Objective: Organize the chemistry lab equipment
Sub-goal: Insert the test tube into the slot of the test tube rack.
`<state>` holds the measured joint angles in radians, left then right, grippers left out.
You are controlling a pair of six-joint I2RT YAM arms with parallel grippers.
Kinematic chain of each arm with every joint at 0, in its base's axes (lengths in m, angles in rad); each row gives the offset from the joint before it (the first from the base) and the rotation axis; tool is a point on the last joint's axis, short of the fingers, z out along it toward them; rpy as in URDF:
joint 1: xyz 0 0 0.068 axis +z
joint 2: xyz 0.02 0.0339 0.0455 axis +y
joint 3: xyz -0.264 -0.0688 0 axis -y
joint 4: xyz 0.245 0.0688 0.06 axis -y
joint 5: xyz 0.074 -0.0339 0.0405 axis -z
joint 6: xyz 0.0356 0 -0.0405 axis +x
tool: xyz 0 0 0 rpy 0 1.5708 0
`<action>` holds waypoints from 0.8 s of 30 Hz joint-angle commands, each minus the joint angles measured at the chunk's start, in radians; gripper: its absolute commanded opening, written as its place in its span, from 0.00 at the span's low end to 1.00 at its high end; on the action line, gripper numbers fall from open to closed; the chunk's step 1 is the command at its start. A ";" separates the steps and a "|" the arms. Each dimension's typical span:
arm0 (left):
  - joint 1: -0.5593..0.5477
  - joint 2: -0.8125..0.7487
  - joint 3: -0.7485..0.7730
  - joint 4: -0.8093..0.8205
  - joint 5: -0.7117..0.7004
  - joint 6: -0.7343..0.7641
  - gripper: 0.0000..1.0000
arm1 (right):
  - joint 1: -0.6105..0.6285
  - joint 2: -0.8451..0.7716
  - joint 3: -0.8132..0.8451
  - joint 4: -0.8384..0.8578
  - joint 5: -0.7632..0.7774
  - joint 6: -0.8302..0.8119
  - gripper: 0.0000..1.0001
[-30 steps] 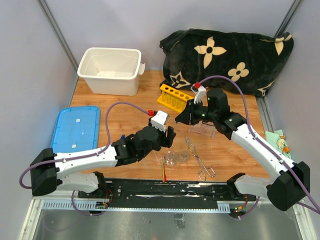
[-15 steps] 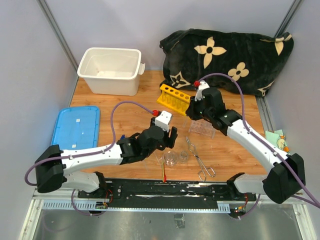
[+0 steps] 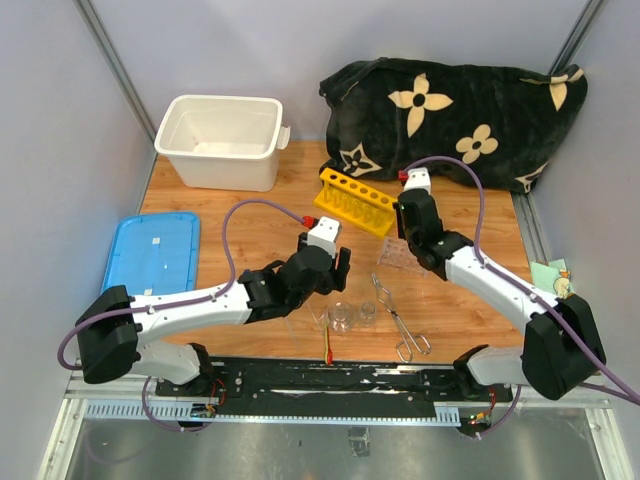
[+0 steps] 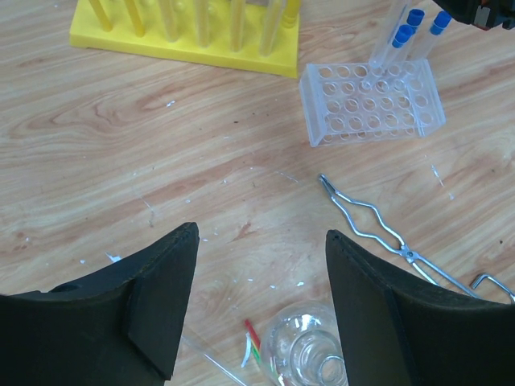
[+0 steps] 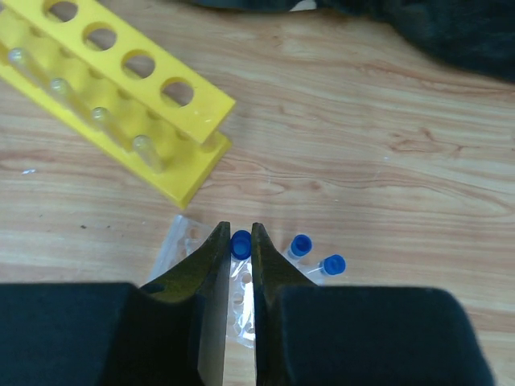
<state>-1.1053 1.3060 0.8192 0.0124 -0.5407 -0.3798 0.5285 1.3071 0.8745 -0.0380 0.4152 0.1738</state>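
My right gripper (image 5: 239,232) is shut on the blue cap of a blue-capped clear tube (image 5: 241,245) whose lower end reaches into the clear plastic rack (image 5: 179,241). Two more blue-capped tubes (image 5: 300,245) lean in that rack just to its right. The yellow holed tube rack (image 3: 355,198) lies behind the clear rack (image 3: 398,256). My left gripper (image 4: 261,238) hangs open above the wood, nothing between its fingers. A small glass beaker (image 4: 318,352) and the red-tipped stick (image 4: 256,341) sit right below it. The metal tongs (image 4: 376,233) lie to the right.
The white tub (image 3: 220,140) stands at the back left and its blue lid (image 3: 152,255) lies flat at the left edge. The black flowered cloth (image 3: 450,110) is bunched along the back right. Two beakers (image 3: 354,316) sit near the front rail.
My right gripper swung right from beside the yellow rack and now points down over the clear rack, still holding the tube. My left gripper sank slightly and opened wider.
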 commanded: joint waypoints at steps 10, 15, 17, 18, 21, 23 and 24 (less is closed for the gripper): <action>0.013 -0.008 -0.008 0.015 0.000 -0.013 0.68 | 0.011 0.091 -0.029 0.106 0.121 -0.022 0.01; 0.012 -0.010 -0.012 0.017 -0.002 -0.007 0.68 | 0.011 0.105 -0.034 0.113 0.116 -0.018 0.01; 0.014 -0.010 -0.014 0.018 -0.003 -0.006 0.68 | 0.011 0.108 -0.037 0.120 0.115 -0.015 0.01; 0.015 -0.010 -0.014 0.019 -0.003 -0.006 0.67 | 0.011 0.111 -0.038 0.122 0.113 -0.014 0.01; 0.014 -0.010 -0.013 0.021 -0.004 -0.006 0.68 | 0.010 0.121 -0.034 0.122 0.107 -0.013 0.01; 0.014 -0.009 -0.014 0.022 -0.004 -0.006 0.68 | 0.010 0.127 -0.033 0.119 0.101 -0.010 0.01; 0.013 -0.008 -0.015 0.021 -0.004 -0.006 0.68 | 0.010 0.130 -0.032 0.117 0.099 -0.006 0.01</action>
<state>-1.0954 1.3060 0.8181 0.0128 -0.5331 -0.3836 0.5285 1.4204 0.8524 0.0570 0.5011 0.1543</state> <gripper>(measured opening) 0.676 0.131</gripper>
